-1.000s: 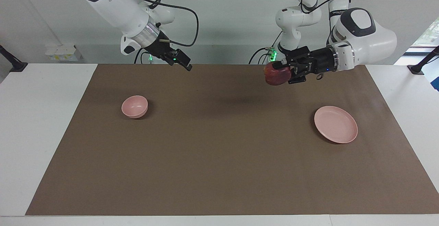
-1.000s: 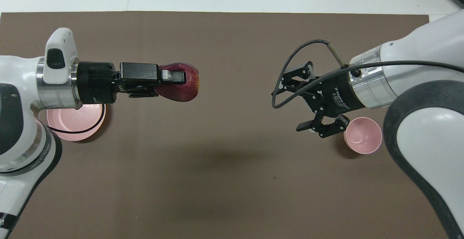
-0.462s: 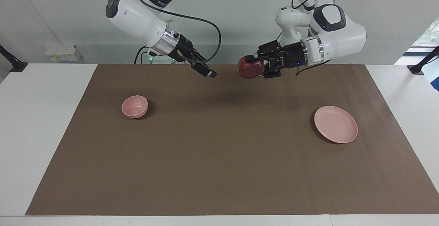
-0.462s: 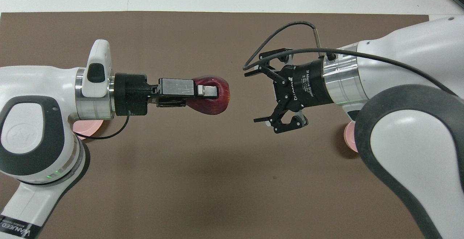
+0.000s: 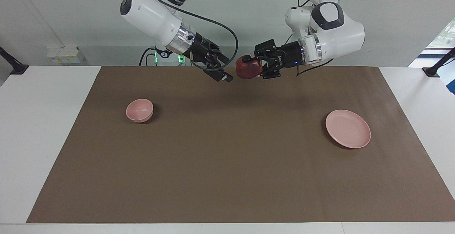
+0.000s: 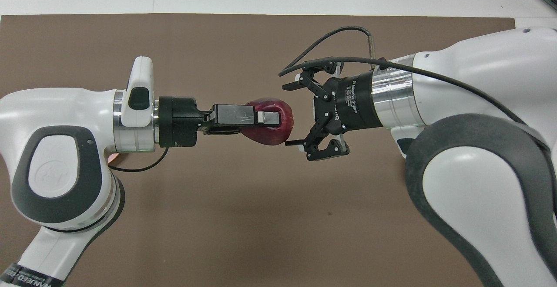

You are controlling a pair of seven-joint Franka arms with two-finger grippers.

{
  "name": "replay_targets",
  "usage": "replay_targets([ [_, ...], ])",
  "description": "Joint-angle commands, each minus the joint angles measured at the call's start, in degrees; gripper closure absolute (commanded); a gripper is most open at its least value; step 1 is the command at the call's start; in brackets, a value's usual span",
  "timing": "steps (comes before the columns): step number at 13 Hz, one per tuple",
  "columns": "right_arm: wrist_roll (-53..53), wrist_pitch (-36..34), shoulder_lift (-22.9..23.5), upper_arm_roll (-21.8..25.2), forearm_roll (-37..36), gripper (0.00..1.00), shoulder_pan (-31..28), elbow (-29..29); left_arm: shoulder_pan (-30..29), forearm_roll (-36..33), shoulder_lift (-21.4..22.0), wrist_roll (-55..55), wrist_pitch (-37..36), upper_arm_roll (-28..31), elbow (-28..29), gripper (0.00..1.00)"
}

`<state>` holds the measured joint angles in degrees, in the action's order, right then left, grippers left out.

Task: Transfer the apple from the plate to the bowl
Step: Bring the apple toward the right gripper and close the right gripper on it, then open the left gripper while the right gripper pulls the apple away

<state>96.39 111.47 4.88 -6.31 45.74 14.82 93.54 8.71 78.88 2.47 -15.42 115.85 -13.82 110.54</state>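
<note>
Apple held in the air between the two pincers

The apple (image 5: 247, 69) is pinched in the left pincer (image 5: 256, 66) over the brown mat (image 5: 227, 163) on the desk, between bowl (image 5: 139, 110) and plate (image 5: 348, 128); the right pincer (image 5: 224, 71) is spread wide just beside the apple.

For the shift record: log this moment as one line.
stage: handover | apple: in shut left tool, mid-table | right tool: open, beside apple | plate: empty | bowl: empty

Legible text: "Adaptive Gripper", partly readable, on right gripper (image 6: 292, 113) wrist body, overhead view; "VANUFED"-like lettering, uncertain, on left arm base band (image 6: 26, 276) at 7 o'clock.
</note>
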Motion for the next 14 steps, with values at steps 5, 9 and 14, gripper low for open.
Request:
replay_targets([
  [5, 2.4, 2.5, -0.7, 0.0, -1.1, 0.16, 1.9, 1.1, 1.8, 1.2, 2.1, -0.7, 1.0, 0.6, 1.9, 1.0],
  [9, 2.0, 2.6, -0.5, 0.0, -2.6, 1.0, 2.8, 0.5, 1.8, 1.1, 2.1, -0.6, 0.8, 0.6, 1.9, 1.0],
  [14, 0.9, 2.6, -0.4, 0.0, -2.8, 1.0, 2.8, 0.3, 2.1, 0.8, 2.0, 2.5, 0.7, 0.6, 1.6, 0.65],
])
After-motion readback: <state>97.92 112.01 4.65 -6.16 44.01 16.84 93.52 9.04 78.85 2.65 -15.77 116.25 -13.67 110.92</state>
